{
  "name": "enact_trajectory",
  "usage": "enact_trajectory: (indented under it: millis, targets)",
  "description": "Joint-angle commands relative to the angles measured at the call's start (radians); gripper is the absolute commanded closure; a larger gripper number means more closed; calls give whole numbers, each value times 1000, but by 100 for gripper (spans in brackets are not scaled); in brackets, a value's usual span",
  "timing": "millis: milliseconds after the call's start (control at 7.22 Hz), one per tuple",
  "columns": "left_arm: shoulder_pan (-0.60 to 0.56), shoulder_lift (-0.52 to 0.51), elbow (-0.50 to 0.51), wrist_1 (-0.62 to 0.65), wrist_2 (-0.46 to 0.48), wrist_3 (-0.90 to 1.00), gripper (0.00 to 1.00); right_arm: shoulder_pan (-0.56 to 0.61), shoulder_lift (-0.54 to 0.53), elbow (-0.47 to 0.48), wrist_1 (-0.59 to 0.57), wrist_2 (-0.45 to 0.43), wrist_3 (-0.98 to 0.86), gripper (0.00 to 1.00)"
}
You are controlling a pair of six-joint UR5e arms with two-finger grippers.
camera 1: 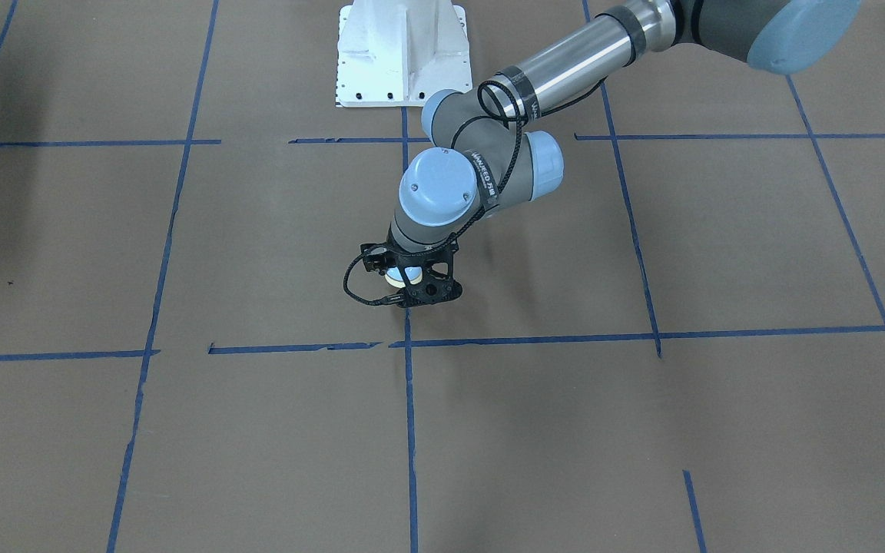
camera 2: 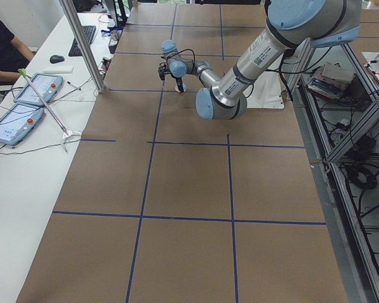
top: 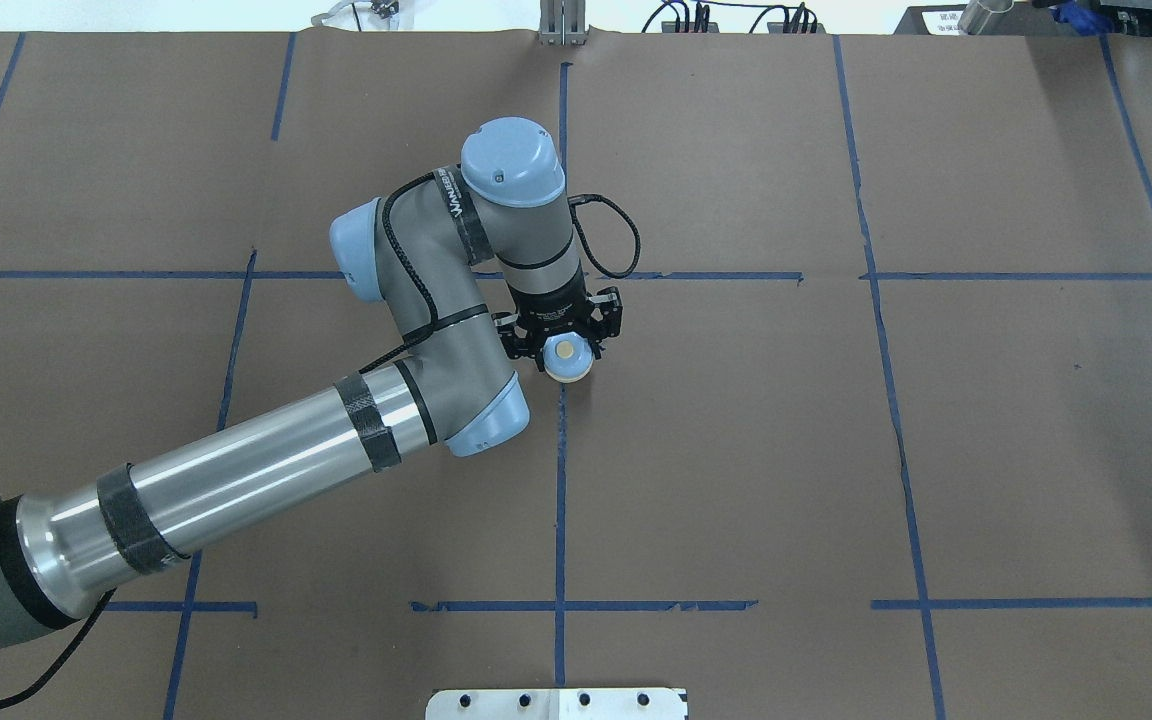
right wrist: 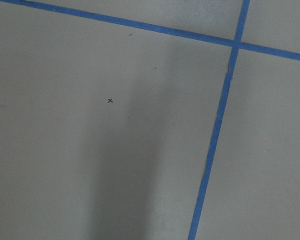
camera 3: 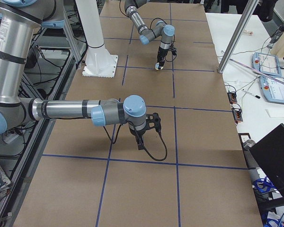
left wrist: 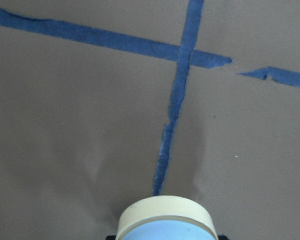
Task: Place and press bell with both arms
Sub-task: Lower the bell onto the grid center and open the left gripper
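The light-blue bell (top: pixel 567 360) with its cream button shows between the fingers of my left gripper (top: pixel 564 355), which is shut on it low over the brown table, beside a blue tape line. In the front view the gripper (camera 1: pixel 410 283) hides most of the bell (camera 1: pixel 409 273). The left wrist view shows the bell's cream rim (left wrist: pixel 165 217) at the bottom edge. I cannot tell whether the bell touches the table. My right gripper (camera 3: pixel 141 143) shows only in the exterior right view, well above the table and far from the bell; I cannot tell if it is open or shut.
The white bolted pedestal (camera 1: pixel 402 54) stands at the robot's edge of the table. Blue tape lines cross near the bell (camera 1: pixel 408 343). A side table with tablets (camera 2: pixel 35 88) and a metal pole (camera 2: pixel 82 44) lie beyond the far edge.
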Motion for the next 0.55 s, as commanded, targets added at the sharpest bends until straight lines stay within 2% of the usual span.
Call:
enact_trajectory:
  millis: [0,277,415]
  targets:
    - [0,-14,6,0,46,-4,53,0,-1,0,1,1,0,0]
    - [0,-8,6,-1,99,12,0,0,0,0,1,1,0,0]
    - [0,-6,6,-1,101,12,0,0,0,0,1,1,2,0]
